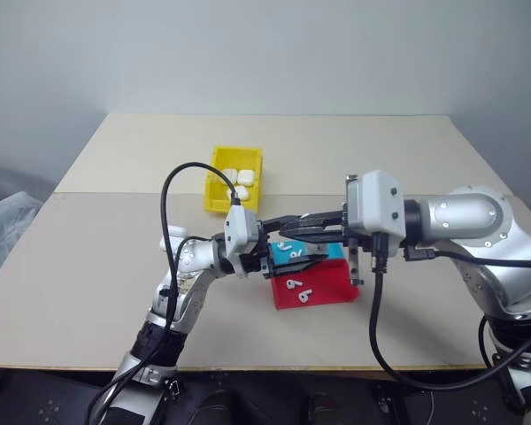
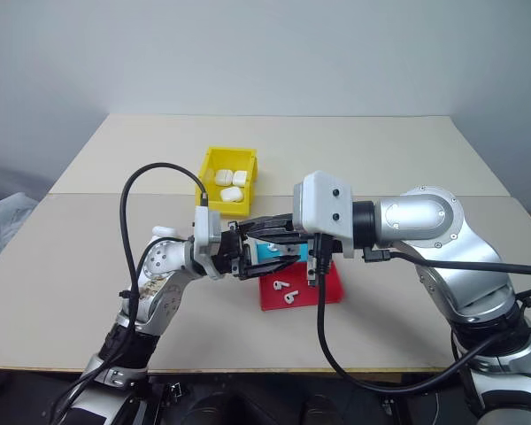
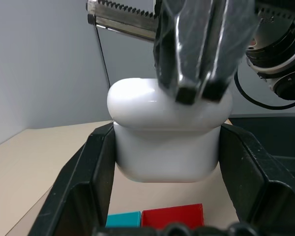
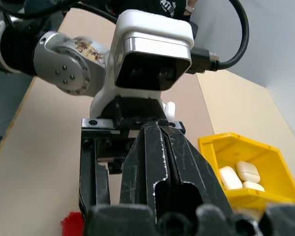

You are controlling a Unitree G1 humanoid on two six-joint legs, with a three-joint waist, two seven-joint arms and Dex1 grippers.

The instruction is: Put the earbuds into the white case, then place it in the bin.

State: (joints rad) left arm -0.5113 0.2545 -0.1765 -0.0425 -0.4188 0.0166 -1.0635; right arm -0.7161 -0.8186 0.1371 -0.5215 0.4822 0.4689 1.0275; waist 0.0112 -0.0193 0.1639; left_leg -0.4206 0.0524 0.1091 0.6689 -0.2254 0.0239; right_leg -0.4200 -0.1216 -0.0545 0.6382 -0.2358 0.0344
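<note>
The white case [image 3: 167,147] sits upright between the black fingers [image 3: 83,182] of my left gripper [image 1: 264,244], which is shut on it above the trays. My right gripper [image 3: 197,92] is shut, and its joined tips press down on the case's rounded lid. Both grippers meet in mid-air over the table's middle. Two earbuds [image 1: 299,289] lie in the red tray [image 1: 329,290]. The yellow bin [image 1: 218,181] stands farther back on the table and holds several white cases [image 4: 238,176].
A teal tray [image 1: 290,254] lies beside the red tray, partly hidden under the grippers. Black cables hang from both wrists. The beige table [image 1: 380,150] has free room around the bin and the trays.
</note>
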